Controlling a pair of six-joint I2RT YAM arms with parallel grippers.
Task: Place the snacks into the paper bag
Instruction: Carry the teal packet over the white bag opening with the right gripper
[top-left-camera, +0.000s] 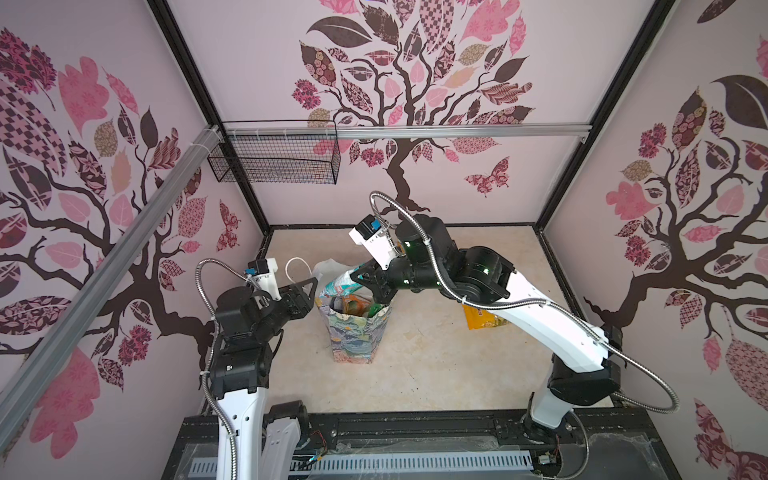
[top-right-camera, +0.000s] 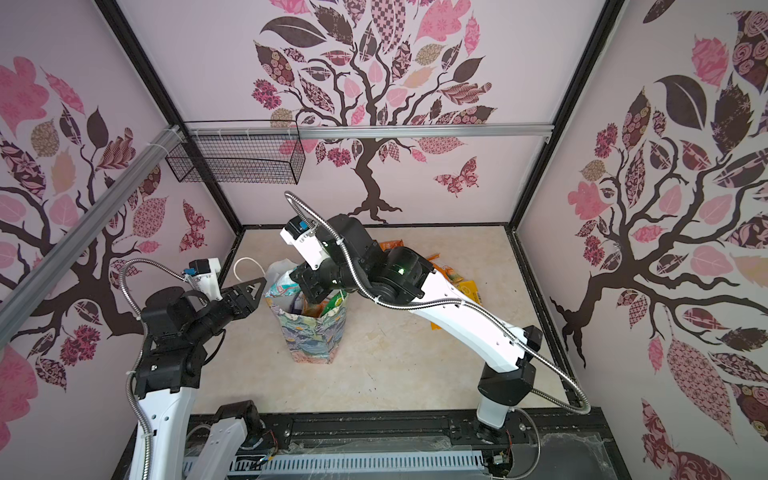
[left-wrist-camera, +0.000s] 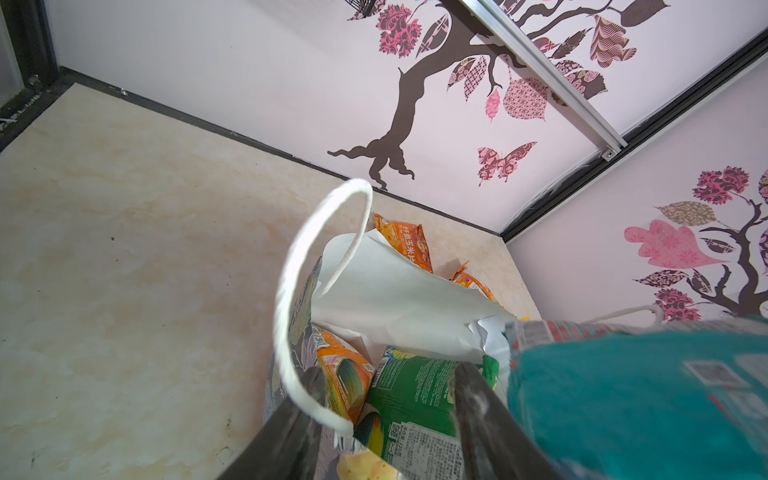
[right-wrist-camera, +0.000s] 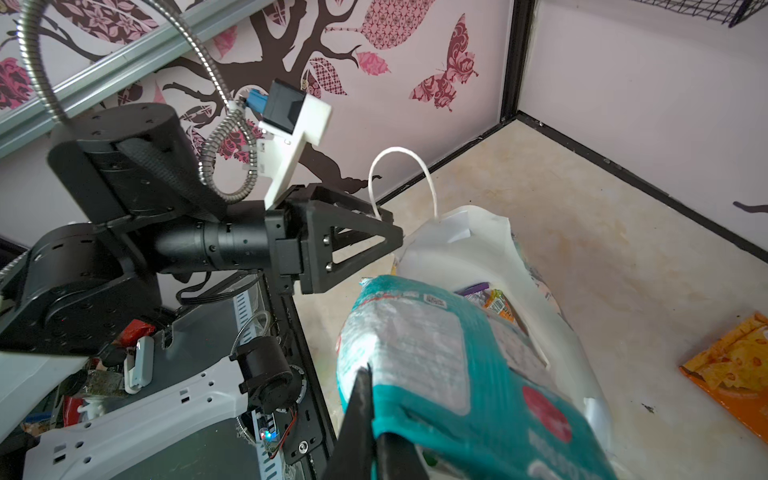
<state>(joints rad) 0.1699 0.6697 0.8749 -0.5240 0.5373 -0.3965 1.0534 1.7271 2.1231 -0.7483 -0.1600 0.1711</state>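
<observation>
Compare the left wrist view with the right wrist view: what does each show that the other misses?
Only the left wrist view looks down into the paper bag onto a green packet, framed by the left claw's open fingers. Only the right wrist view shows the left claw from outside at the bag's rim, and the right claw shut on the teal packet. Both show the teal packet at the bag's mouth, the bag's white inside and a white cord handle.
</observation>
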